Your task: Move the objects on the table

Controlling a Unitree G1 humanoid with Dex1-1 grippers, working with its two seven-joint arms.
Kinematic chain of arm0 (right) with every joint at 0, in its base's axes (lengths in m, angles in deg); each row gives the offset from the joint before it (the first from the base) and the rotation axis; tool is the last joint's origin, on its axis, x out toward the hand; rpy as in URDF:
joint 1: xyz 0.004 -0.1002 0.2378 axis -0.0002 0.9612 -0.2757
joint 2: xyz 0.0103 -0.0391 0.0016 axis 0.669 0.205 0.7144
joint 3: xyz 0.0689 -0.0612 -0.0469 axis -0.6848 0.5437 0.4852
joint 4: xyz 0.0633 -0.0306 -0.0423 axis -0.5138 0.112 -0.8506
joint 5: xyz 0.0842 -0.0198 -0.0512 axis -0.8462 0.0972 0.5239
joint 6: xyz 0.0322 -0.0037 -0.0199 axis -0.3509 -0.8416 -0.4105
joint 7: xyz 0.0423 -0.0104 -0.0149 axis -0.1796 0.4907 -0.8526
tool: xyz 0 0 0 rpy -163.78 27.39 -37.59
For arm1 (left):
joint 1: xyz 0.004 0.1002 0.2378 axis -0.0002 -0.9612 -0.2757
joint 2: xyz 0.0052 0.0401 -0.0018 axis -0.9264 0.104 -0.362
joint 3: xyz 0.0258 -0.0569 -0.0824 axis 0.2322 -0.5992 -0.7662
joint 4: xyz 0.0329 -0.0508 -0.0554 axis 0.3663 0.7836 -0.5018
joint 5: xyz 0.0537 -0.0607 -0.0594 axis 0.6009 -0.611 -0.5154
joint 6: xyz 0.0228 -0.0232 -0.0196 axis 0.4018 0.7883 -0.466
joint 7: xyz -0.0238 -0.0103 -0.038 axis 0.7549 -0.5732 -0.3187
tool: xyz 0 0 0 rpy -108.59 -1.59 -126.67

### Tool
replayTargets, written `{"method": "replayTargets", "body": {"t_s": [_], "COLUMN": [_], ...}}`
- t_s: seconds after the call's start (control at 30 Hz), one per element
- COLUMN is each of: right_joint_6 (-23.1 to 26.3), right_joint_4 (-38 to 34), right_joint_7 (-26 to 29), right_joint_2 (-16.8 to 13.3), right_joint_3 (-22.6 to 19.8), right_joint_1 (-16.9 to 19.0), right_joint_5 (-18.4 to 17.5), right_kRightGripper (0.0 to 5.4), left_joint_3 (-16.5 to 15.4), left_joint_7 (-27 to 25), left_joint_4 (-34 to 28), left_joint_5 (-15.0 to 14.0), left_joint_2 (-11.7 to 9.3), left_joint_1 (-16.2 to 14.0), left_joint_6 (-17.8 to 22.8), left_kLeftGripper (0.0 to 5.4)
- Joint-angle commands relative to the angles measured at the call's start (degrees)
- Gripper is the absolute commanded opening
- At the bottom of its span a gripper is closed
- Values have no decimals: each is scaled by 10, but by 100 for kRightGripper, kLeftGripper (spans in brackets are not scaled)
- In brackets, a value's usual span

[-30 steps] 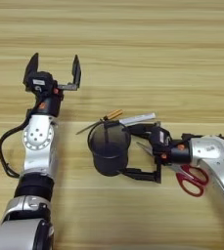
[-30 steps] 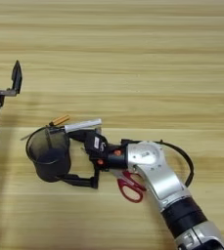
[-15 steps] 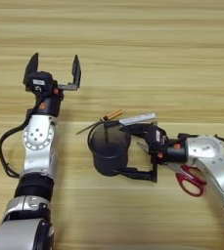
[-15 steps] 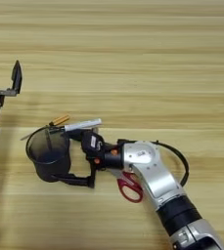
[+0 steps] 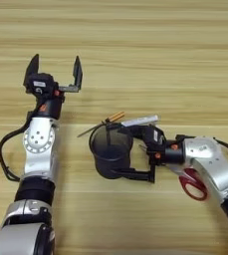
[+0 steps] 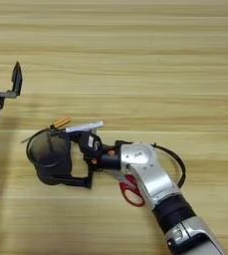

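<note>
Black mesh cup (image 5: 110,154) sits between right jaws.

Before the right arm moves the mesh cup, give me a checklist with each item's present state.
1. Right claw spans the pen cup, one finger at the far rim, one against the near wall: ok.
2. Grip firm enough to carry: cannot tell.
3. Cup upright on the table: ok.
4. White pen and amber-handled tool lie beside the far rim and could be dragged: not ok.
5. Red-handled scissors lie partly under the right arm: not ok.
6. Left claw open, well away from the cup: ok.
</note>
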Motion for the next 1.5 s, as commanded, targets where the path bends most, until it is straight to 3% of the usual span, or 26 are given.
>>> {"method": "replayTargets", "body": {"t_s": [0.03,0.43,0.67,1.1,1.5], "right_joint_6": [-7,-11,-11,-10,-1], "right_joint_4": [12,15,10,-11,-48], "right_joint_7": [0,11,20,25,24], "right_joint_2": [7,16,18,14,-7], "right_joint_3": [-2,3,2,-6,-39], "right_joint_1": [-16,-14,-10,-7,-6], "right_joint_5": [5,4,1,-9,-32], "right_kRightGripper": [538,538,472,469,469], "left_joint_3": [2,2,2,2,1], "left_joint_7": [1,4,4,4,4], "left_joint_4": [6,6,6,9,15], "left_joint_5": [5,6,5,6,5], "left_joint_2": [-2,0,-2,-1,-2], "left_joint_1": [8,7,6,7,10], "left_joint_6": [-3,-4,-5,-6,-10], "left_kLeftGripper": [540,540,540,540,540]}}
